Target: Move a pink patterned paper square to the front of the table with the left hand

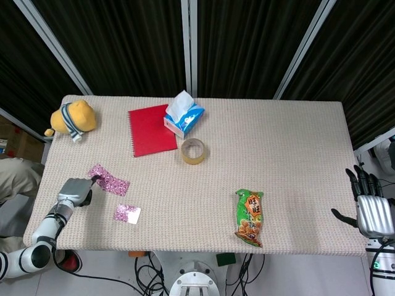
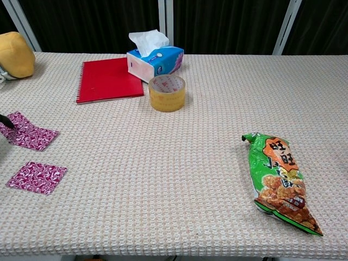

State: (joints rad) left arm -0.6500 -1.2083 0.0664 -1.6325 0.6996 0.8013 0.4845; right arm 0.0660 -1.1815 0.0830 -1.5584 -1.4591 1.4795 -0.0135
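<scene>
The left hand lies low on the counter, a fingertip touching one of two overlapping pink patterned squares; its grip cannot be told. A third pink square lies just beside. The right hand, fingers spread, hangs far off.

Bright, even light from above. Shadows on the table are short and soft. Both views are sharp, with glare on part of the near pink square in the head view.
</scene>
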